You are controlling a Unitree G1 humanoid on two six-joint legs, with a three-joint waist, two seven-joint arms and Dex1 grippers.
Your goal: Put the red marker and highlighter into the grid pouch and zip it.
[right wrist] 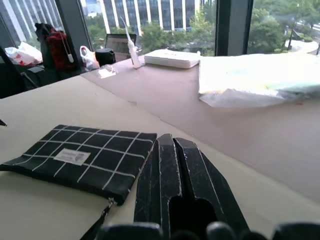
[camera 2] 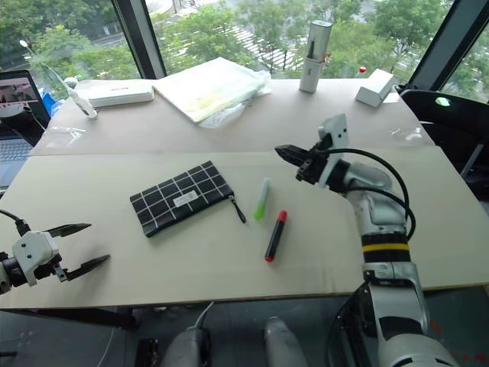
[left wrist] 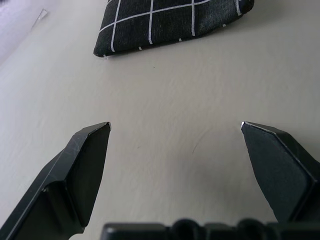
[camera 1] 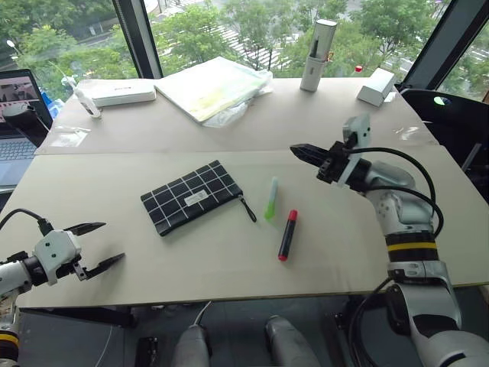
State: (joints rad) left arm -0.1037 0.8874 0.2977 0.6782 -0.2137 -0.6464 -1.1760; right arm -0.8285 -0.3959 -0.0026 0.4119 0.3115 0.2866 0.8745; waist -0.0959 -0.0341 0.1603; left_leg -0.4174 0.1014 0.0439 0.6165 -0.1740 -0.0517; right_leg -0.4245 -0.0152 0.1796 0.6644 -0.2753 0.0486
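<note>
You're looking at a pale tabltop (camera 1: 114, 199) by big windows w/ trees outside; the grid pouch (camera 1: 192, 196) is lying flat mid-table, the highlighter (camera 1: 271, 198) and red marker (camera 1: 287, 235) lying just to its right, apart. Your left hand (camera 1: 98, 246) is hovering open near the front-left edge, holding nothing. Your right hand (camera 1: 299, 151) is hanging closed and empty above the tabletop, beyond the pens; a laptop (camera 1: 17, 115) is sitting far left.

Both head cameras look steeply down over the table (camera 1: 229, 252) toward the windows. Each wrist camera sits low and close, facing along its fingers; all four views share the pouch (camera 1: 191, 196).
</note>
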